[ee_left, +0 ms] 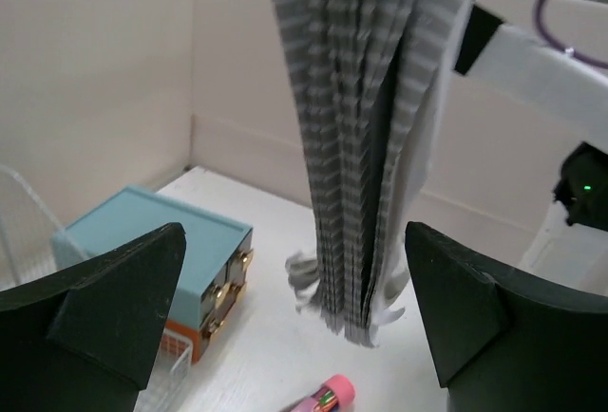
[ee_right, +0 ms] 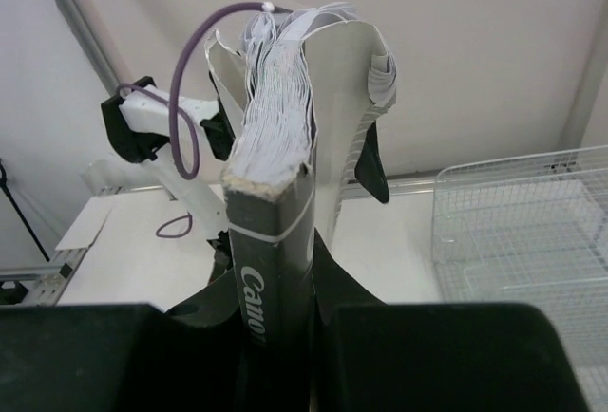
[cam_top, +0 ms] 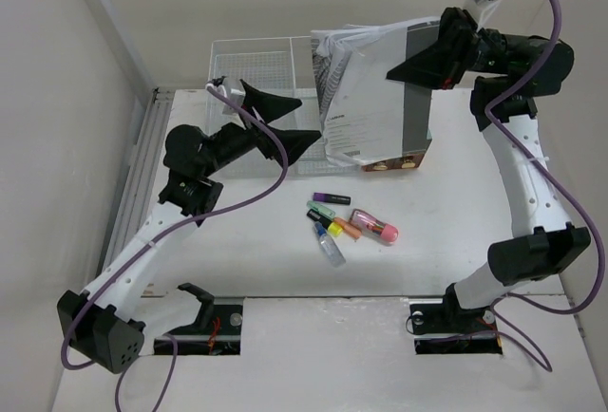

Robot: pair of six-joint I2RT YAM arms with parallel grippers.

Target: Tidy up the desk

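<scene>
Paper was the weak point. The Canon booklet (cam_top: 370, 89) hung by its spine from the right fingers (cam_top: 418, 61), which were clenched on it over the back of the white counter (cam_top: 456, 213). Its pages fanned loose and drooped down near the teal drawer box (ee_left: 152, 232). The left fingers (cam_top: 290, 143) stood spread wide and empty, just beside the wire basket (cam_top: 252, 61) and facing the hanging sheets. A quick swing, I judged, could tear or shed those loose leaves. The drooping edge could also catch on the box or the basket rim and buckle. If the left fingers closed on only a few pages, those might rip. The markers (cam_top: 347, 222) lay scattered nearer the arms, apart from the booklet.
</scene>
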